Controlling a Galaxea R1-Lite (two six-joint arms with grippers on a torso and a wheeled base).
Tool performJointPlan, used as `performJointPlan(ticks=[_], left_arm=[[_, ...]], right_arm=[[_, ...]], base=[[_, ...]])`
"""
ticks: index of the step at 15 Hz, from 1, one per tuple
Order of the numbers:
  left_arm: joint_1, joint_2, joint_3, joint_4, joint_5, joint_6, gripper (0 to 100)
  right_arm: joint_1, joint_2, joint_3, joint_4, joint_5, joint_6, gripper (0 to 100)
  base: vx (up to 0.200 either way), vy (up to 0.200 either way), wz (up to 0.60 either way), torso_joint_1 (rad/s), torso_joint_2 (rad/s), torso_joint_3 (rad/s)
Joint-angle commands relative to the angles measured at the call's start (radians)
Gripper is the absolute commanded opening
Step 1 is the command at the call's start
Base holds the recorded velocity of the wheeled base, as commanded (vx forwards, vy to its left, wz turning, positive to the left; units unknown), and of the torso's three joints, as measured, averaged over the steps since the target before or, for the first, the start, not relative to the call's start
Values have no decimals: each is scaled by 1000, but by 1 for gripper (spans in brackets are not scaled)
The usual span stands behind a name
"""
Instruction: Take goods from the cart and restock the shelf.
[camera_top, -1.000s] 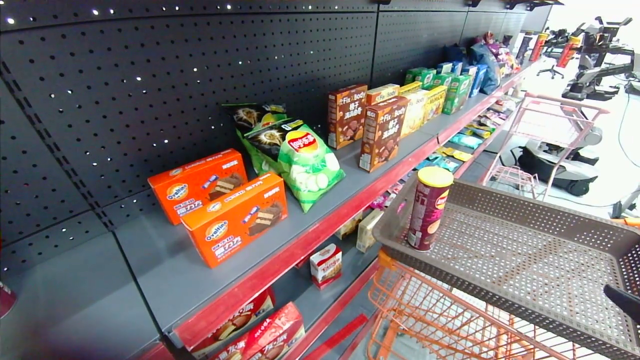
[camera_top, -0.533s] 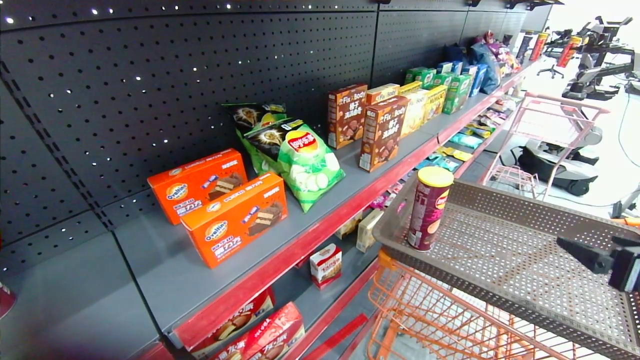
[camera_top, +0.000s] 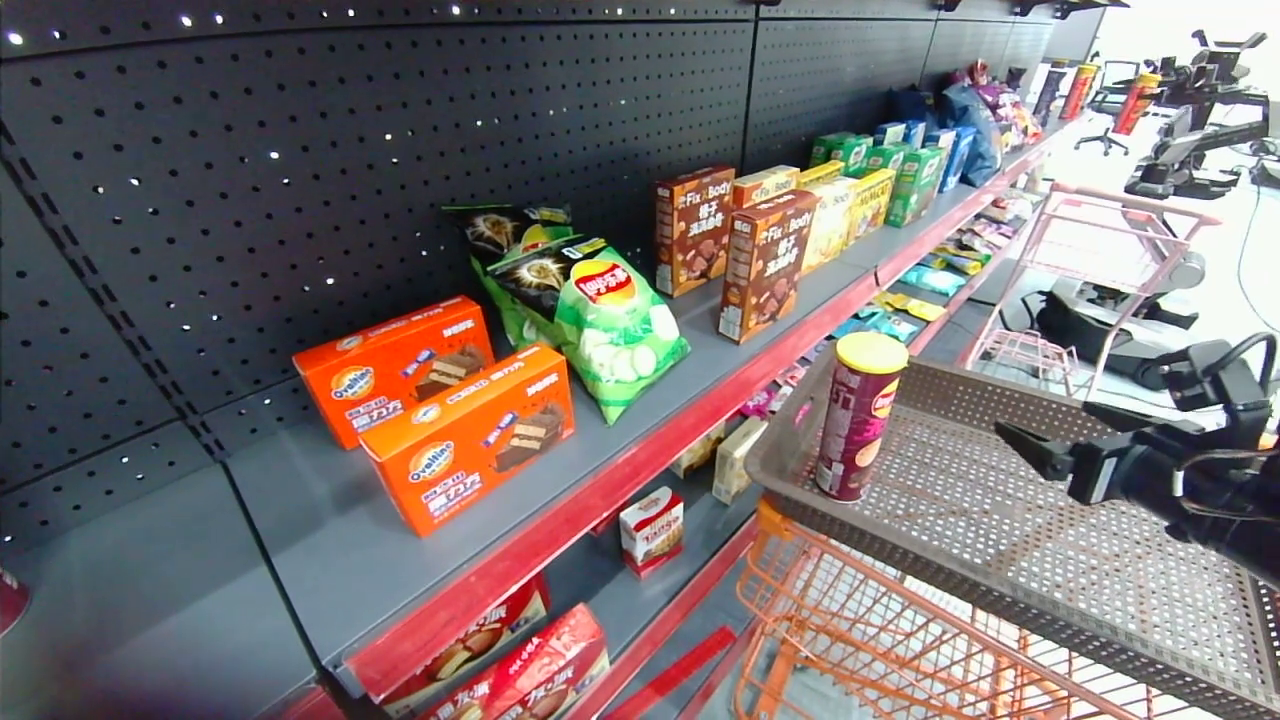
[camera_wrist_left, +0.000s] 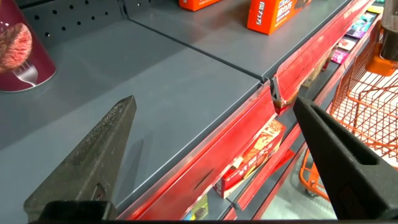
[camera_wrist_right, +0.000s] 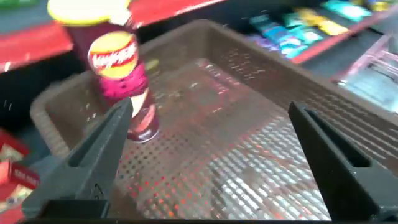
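A maroon chip can (camera_top: 860, 415) with a yellow lid stands upright in the near-left corner of the cart's brown perforated top basket (camera_top: 1050, 560). My right gripper (camera_top: 1045, 425) hovers open over the basket, to the right of the can and apart from it. The right wrist view has the can (camera_wrist_right: 118, 68) ahead of the right gripper (camera_wrist_right: 211, 112), off to one side, with nothing between the fingers. My left gripper (camera_wrist_left: 214, 106) is open and empty above a bare stretch of the grey shelf (camera_wrist_left: 174, 93). Another maroon can (camera_wrist_left: 22, 50) stands on that shelf.
The grey shelf (camera_top: 330, 540) carries two orange boxes (camera_top: 465, 435), a green chip bag (camera_top: 610, 320) and brown boxes (camera_top: 765, 265), with bare room at its left end. The orange wire cart (camera_top: 900, 640) sits below the basket. A pink cart (camera_top: 1090, 260) stands farther back.
My right gripper has come in from the right edge over the basket, toward the chip can. The can and the shelf goods have not moved.
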Motion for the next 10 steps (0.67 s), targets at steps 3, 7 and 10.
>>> performJointPlan(ticks=[3,7,10], left_arm=[[0,0,0,0,0,0,100],[-2,0,0,0,0,0,100],[0,0,0,-1,0,-1,100]], right_arm=[[123,183,-90,-47,56,-20,100],[180,251,-150,-54,123,-23,100],[174,283,-173,-53,154,-23,100]], base=[[0,0,0,0,0,0],[0,0,0,0,0,0],[0,0,0,0,0,0]])
